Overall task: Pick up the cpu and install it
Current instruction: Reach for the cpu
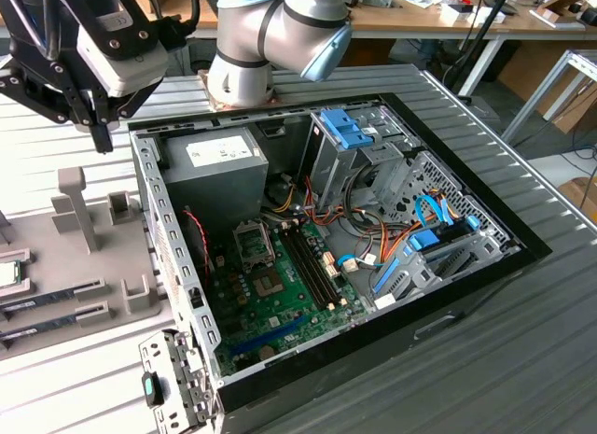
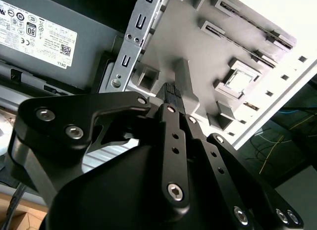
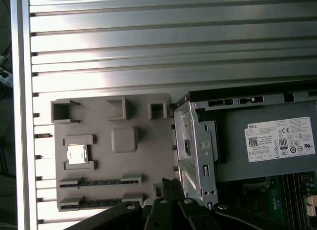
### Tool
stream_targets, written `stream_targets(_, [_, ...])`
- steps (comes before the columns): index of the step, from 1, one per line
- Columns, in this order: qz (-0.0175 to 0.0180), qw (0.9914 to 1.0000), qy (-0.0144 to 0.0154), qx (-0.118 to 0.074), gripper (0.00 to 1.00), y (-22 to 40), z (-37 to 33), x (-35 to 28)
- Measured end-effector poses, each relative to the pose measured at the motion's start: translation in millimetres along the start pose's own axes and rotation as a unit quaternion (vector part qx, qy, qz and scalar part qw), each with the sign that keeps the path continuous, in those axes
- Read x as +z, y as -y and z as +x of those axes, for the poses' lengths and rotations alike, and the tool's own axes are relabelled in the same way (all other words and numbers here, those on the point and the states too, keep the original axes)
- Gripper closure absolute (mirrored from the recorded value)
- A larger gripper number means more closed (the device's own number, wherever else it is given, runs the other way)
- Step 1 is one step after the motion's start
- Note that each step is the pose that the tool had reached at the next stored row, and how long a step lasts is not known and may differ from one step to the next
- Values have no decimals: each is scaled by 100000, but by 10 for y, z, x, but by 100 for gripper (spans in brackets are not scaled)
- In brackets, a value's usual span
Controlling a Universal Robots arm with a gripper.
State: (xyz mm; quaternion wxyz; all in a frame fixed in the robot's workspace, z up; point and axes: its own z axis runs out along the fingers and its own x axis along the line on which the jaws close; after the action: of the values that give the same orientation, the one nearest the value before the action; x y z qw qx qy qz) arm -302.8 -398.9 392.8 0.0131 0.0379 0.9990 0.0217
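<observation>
The cpu [image 3: 76, 154], a small silvery square chip, lies in a holder on the grey fixture tray [image 3: 143, 156] beside the open computer case [image 1: 173, 231]; it is also seen in the second wrist view [image 2: 237, 81] and at the exterior view's left edge [image 1: 7, 273]. My black gripper [image 1: 101, 135] hangs above the tray's far end, close to the case wall, some way from the cpu. Its fingers [image 2: 171, 91] are shut with nothing held. Inside the case, the green motherboard [image 1: 289, 299] shows its socket [image 1: 254, 245].
Two memory sticks [image 3: 99, 182] lie in slots on the tray beside the cpu. A grey power-supply box [image 1: 219, 163] fills the case's far corner. Drive cages [image 1: 359, 145] and orange and blue cables [image 1: 424, 238] crowd the case's right side. Ribbed metal table [image 3: 163, 42] surrounds everything.
</observation>
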Motion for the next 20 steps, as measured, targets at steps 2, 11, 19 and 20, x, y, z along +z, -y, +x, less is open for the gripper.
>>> stream_targets(2, [3,100000,-1,0,89,1,7,0])
stream_targets(11, [5,100000,-3,-1,89,10,125,-3])
stream_targets(19, [5,100000,-5,2,89,12,159,-4])
stream_targets(20, [4,100000,-3,1,89,12,163,-4])
